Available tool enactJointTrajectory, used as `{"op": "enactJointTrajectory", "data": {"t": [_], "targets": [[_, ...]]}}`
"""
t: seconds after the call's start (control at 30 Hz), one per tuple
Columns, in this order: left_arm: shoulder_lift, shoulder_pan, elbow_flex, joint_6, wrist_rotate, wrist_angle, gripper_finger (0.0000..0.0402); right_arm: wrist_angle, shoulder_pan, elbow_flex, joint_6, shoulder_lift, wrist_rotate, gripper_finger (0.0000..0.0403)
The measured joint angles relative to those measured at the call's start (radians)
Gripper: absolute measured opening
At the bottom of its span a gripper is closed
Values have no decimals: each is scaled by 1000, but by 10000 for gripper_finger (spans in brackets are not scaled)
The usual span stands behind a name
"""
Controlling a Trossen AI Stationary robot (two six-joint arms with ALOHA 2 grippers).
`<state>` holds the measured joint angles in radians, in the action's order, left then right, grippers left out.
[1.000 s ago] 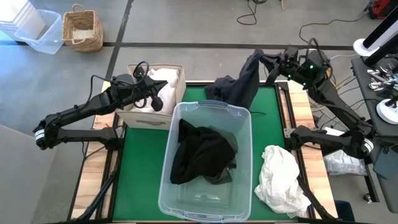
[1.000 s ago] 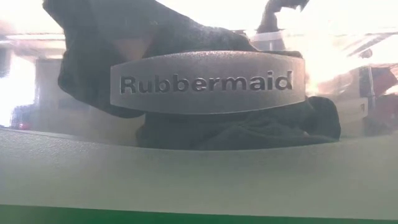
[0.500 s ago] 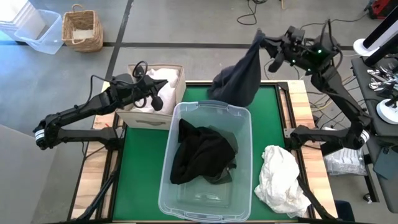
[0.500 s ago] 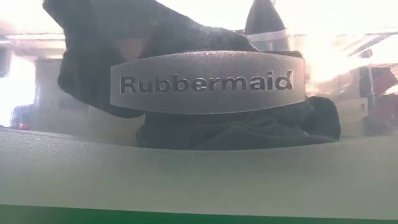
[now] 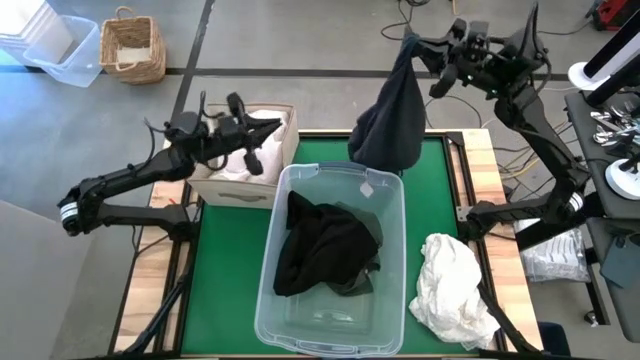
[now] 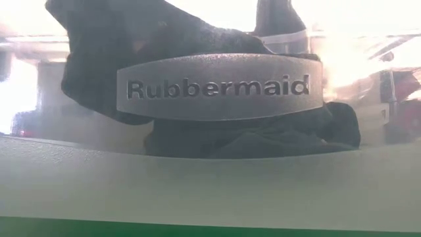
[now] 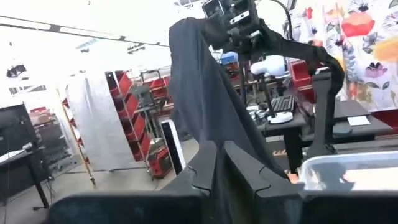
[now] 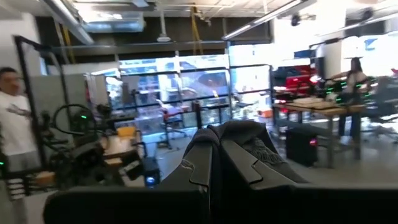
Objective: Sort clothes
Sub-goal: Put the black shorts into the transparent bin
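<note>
My right gripper (image 5: pixel 412 48) is high beyond the table's far edge, shut on a charcoal garment (image 5: pixel 390 120) that also shows in the left wrist view (image 7: pixel 205 106) and behind the tub in the low view (image 6: pixel 279 20). Black clothes (image 5: pixel 325 245) lie in the clear tub (image 5: pixel 392 300). White clothes (image 5: pixel 262 125) fill the beige fabric box (image 5: pixel 215 185). A white garment (image 5: pixel 455 290) lies crumpled on the green mat at the right. My left gripper (image 5: pixel 252 158) is shut and holds nothing, raised over the box's near right corner. My right gripper pinches the charcoal garment by its top end (image 5: pixel 405 55), bunched between the two fingers; dark cloth (image 8: pixel 249 146) shows at the fingers in its wrist view. The garment hangs slack below the gripper, and its lower end (image 5: pixel 380 160) reaches to just beyond the tub's far rim.
The tub stands mid-table with its Rubbermaid handle (image 6: pixel 217 85) toward the near edge. A wicker basket (image 5: pixel 132 45) and a clear bin (image 5: pixel 65 50) are on the floor past the far left corner. A person (image 8: pixel 12 118) stands in the room beyond.
My right gripper has risen and swung toward the far edge, drawing the charcoal garment up off the table's far end until it hangs straight below. My left arm has lifted slightly over the beige box.
</note>
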<state>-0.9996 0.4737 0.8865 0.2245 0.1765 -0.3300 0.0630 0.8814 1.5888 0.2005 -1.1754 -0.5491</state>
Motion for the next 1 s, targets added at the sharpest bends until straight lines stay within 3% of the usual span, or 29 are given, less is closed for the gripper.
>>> {"op": "enactJointTrajectory", "data": {"t": [0.2,0.27,0.37,0.6,0.73,1.0], "targets": [[-160,2,197,27,3,124,76,-126,-3,24,118,-68,-82,9],[-220,1,277,26,45,190,105,-165,-10,26,142,-85,-89,9],[-301,2,407,39,100,293,150,-192,-24,26,144,-100,-92,9],[-491,2,663,104,123,472,236,-237,-83,26,142,-122,-116,9],[-570,2,751,112,200,485,254,-247,-127,26,139,-132,-118,9],[-699,2,894,79,172,541,256,-263,-192,26,137,-137,-140,9]]}}
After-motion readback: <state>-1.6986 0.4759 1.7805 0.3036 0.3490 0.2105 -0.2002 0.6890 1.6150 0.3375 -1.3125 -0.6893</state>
